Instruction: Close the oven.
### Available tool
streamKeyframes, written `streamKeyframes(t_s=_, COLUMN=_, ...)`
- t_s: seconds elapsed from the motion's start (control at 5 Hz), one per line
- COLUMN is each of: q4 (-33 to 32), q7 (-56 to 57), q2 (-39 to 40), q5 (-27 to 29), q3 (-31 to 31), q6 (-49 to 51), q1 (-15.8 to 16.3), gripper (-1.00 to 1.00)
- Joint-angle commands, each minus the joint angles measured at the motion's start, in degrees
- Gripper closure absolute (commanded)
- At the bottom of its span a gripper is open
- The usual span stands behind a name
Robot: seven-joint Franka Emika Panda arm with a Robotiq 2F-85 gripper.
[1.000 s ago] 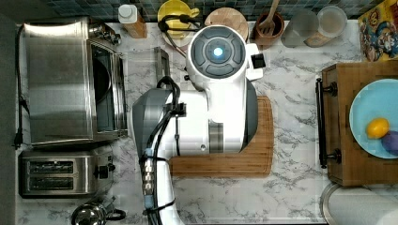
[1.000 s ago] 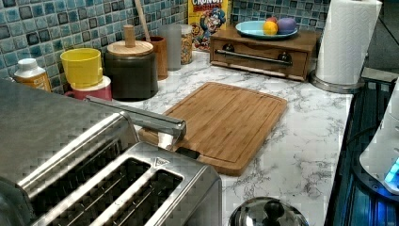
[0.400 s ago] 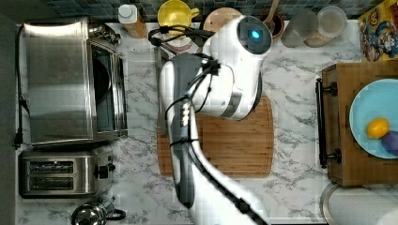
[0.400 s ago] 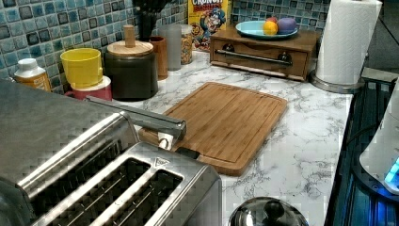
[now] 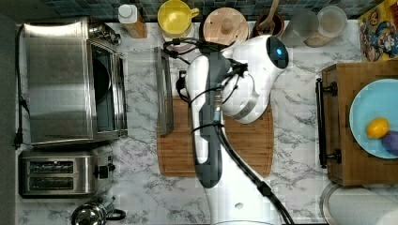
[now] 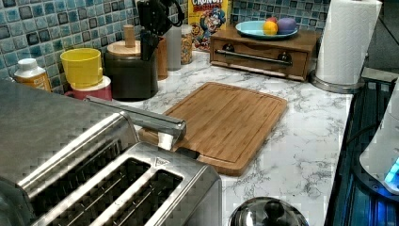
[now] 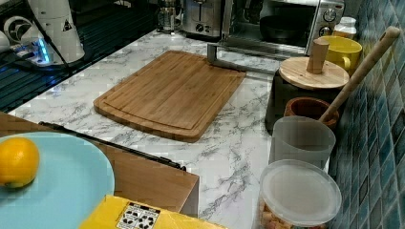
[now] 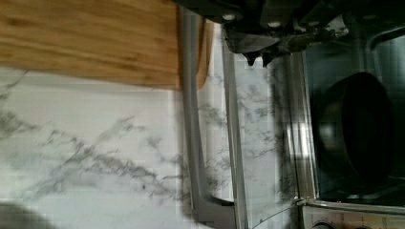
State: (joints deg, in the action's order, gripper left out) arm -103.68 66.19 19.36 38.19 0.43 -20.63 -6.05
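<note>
Gripper point(image 8: 260, 57) tips look nearly pressed together in the wrist view, well above and to the side of the oven's point(image 8: 353, 138) lowered glass door. Top view: oven at the bench's point(image 5: 136, 154) left, door flat, its handle bar point(image 5: 164, 91) beside the cutting board point(image 5: 178, 150).

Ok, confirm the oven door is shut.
No: the oven door lies folded down flat, its handle over the counter.
</note>
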Motion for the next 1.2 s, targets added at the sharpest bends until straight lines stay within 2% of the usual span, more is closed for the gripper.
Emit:
streamKeyframes(t_s=0.2, q4=4.13, q7=7.55, q2=3.68, q5=2.87, q3=2.23, q6=-3.37, q1=0.12, gripper=1.00)
streamKeyframes(t_s=0.4, q4=5.19, q7=6.51, q2=7.80, q5=0.54, q3=3.05, q6=-4.22, q1=1.28, gripper=1.00)
streamKeyframes(t_s=0.6, q4=4.83, q7=6.58, q2=9.65, q5=1.06, q3=3.03, q6=-7.25, q1=1.52, gripper=1.00)
streamKeyframes(t_s=1.0, q4=5.68, q7=9.56, q2=10.44, q5=4.20, q3=4.97, q6=-7.28, q1=0.15, gripper=1.00)
streamKeyframes(t_s=1.2, q4=5.98, q7=8.86, q2=12.46, q5=3.24, q3=6.74, q6=-8.84, q1=1.21, gripper=1.00)
